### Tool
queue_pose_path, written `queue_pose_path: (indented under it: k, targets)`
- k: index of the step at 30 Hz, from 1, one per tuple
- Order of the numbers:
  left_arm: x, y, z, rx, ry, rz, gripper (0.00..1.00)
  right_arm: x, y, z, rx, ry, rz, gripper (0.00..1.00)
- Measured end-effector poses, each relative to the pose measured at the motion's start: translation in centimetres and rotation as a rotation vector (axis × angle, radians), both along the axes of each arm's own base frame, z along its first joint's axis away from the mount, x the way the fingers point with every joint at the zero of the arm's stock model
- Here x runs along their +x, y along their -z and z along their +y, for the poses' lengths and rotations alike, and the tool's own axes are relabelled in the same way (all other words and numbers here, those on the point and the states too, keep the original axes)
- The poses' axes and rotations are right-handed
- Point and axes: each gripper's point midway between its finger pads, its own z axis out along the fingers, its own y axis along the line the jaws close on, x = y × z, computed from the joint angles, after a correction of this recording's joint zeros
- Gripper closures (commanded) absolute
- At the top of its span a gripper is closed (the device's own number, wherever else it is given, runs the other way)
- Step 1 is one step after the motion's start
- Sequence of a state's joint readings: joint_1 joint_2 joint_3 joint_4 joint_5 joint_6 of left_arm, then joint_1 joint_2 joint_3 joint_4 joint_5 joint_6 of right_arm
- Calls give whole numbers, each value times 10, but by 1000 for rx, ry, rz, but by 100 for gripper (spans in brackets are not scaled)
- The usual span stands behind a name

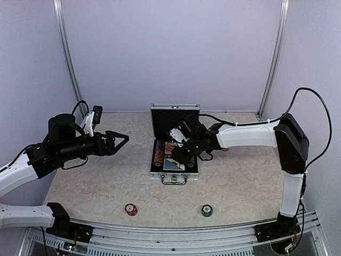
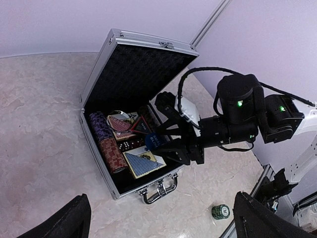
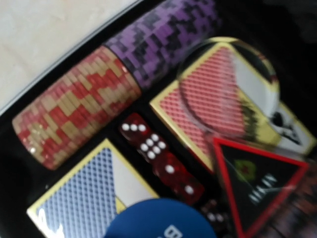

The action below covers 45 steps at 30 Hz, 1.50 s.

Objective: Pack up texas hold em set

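A: Right gripper (image 2: 161, 144) was down inside the open case (image 1: 174, 108), fingers half-closed on what looked like a blue disc (image 2: 154, 141). Left gripper (image 1: 118, 143) hovered well off to the left, fingers spread wide, holding nothing.

B: Where was the trouble?

A: That tray was crowded. Purple chips (image 3: 163, 34) and red chips (image 3: 74, 99) lay in a row along the left wall. The dice (image 3: 158, 158) sat between the red deck (image 3: 208, 99) and the blue deck (image 3: 84, 198), and the triangle marker (image 3: 257, 183) was just beside them. If the disc was let go tilted, I judged it could perch on the dice or a deck and stop the lid closing. A finger pushed low could also nudge the chip row out of line.

B: Anything outside?

A: Two small chip stacks, red (image 1: 130, 209) and green (image 1: 206, 210), sat on the table near the arms, not yet packed. And the right wrist was close to the upright lid, so a bump could swing it.

B: How was the case sitting?

A: Mid-table, opening up, handle toward the arms, lid standing at the far side with its lining facing us. It looked nearly square, and I read its long axis as running left to right along the handle edge
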State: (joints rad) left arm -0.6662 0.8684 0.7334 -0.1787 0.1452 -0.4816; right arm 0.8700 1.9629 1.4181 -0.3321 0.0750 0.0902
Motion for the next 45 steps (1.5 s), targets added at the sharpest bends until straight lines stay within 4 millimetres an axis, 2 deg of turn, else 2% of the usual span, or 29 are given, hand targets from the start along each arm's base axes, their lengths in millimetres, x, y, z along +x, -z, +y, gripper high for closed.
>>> queue_pose_path:
  k: [5, 12, 19, 23, 28, 34, 38, 41, 45]
  targets:
    - [-2, -1, 2, -4, 0, -5, 1, 3, 17, 14, -9, -19, 18, 46]
    - [-1, 0, 2, -3, -4, -4, 1, 2, 24, 32, -4, -50, 21, 44]
    - [-1, 1, 2, -1, -3, -1, 1, 2, 36, 35, -17, -58, 34, 42]
    - [-1, 1, 3, -1, -3, -1, 1, 2, 38, 34, -19, -58, 35, 37]
    - [-1, 1, 3, -1, -4, -1, 1, 1, 29, 33, -8, -56, 27, 32]
    - [-1, 1, 2, -2, -1, -1, 1, -2, -14, 24, 41, -35, -23, 29]
    - [-2, 1, 2, -3, 1, 1, 1, -5, -36, 18, 67, -30, -49, 33]
    - [-2, 1, 2, -5, 2, 3, 1, -5, -35, 18, 55, -37, -47, 38]
    - [-2, 2, 2, -5, 2, 4, 1, -2, -10, 16, -9, -28, -25, 48]
